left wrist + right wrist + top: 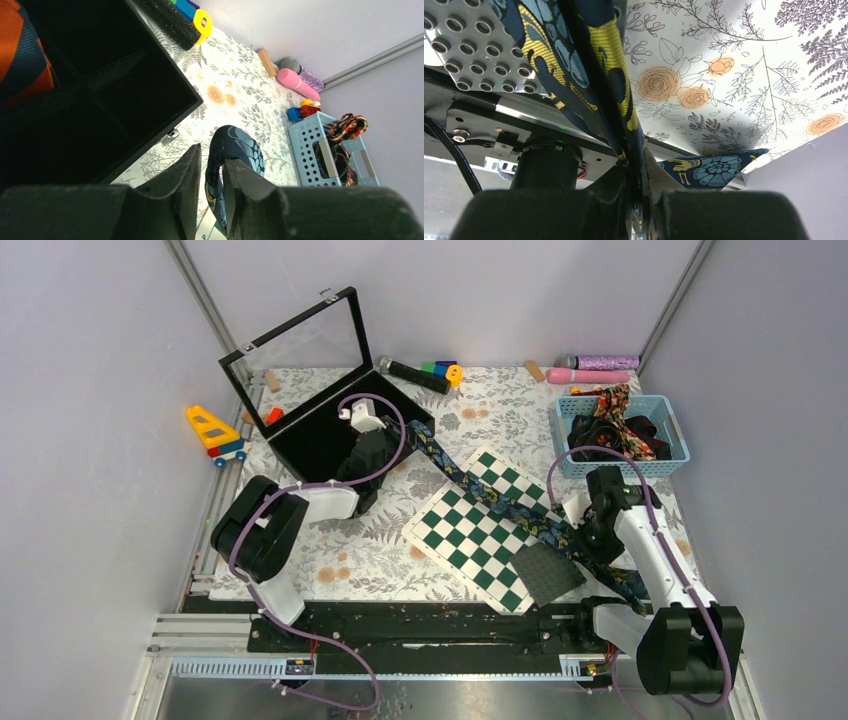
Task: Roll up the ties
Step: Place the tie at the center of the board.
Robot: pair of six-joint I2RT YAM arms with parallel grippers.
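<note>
A dark navy tie (500, 495) with blue and yellow print runs diagonally from beside the black box across the chequered board to the front right. My left gripper (392, 448) is at its far end. In the left wrist view that folded end (240, 145) stands between the jaws, curled over the right finger (245, 195). A strip of table shows between it and the left finger (187, 185), so the gripper (212, 155) is narrowly open. My right gripper (590, 538) (636, 165) is shut on the tie (589, 65) near its wide tip (709, 170). More ties (615, 430) fill the basket.
The open black box (330, 430) sits just left of the left gripper, with orange and dark blue striped fabric (20, 55) inside. The chequered board (470, 535) and a grey studded plate (548, 573) lie under the tie. The blue basket (672, 430), microphones (600, 362) and a toy car (215, 433) line the edges.
</note>
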